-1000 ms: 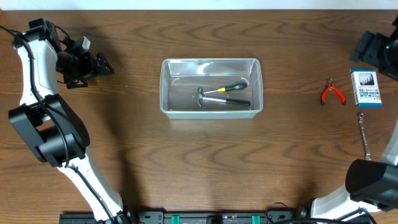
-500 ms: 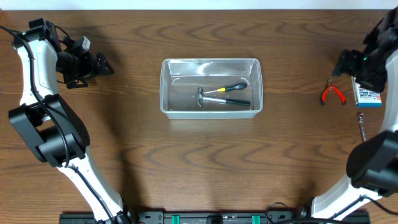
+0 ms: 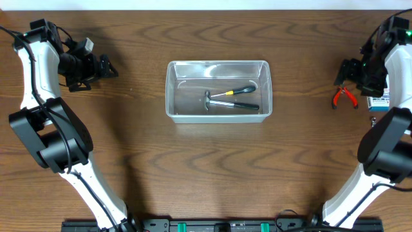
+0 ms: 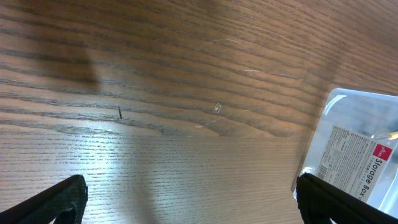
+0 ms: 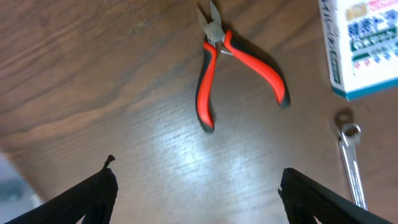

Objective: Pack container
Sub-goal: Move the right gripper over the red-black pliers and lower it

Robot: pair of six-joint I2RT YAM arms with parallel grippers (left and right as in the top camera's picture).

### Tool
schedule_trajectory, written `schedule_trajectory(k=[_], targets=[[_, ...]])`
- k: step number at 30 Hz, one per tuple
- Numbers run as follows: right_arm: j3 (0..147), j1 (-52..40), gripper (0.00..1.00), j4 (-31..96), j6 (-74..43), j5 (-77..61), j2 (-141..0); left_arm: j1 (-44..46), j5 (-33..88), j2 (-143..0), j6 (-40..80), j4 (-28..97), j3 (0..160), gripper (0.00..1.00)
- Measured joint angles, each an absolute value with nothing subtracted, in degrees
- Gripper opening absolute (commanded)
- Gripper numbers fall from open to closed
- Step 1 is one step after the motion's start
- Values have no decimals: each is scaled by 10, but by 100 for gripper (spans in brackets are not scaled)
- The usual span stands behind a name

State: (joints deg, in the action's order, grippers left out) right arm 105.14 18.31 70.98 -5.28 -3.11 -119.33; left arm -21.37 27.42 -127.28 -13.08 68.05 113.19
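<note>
While the left gripper (image 4: pixel 193 198) and right gripper (image 5: pixel 199 186) gape empty, the pliers (image 5: pixel 207 81) lie well apart from the container (image 3: pixel 219 62).

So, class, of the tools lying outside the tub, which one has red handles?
The pliers, with red handles tipped in black and spread apart. The wrench next to them is plain silver metal, and the printed box is no tool.

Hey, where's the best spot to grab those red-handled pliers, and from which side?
The pliers lie flat on the table, handles splayed. Probably grip both red handles just behind the pivot, where they sit closest, with the open right gripper coming straight down and closing across them.
</note>
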Motion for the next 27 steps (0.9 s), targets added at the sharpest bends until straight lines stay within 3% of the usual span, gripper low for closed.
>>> schedule_trajectory(k=[27], targets=[[1051,175,81,654,-60,-30,-1224,-214,274,-1273,-131,680,1132,98]])
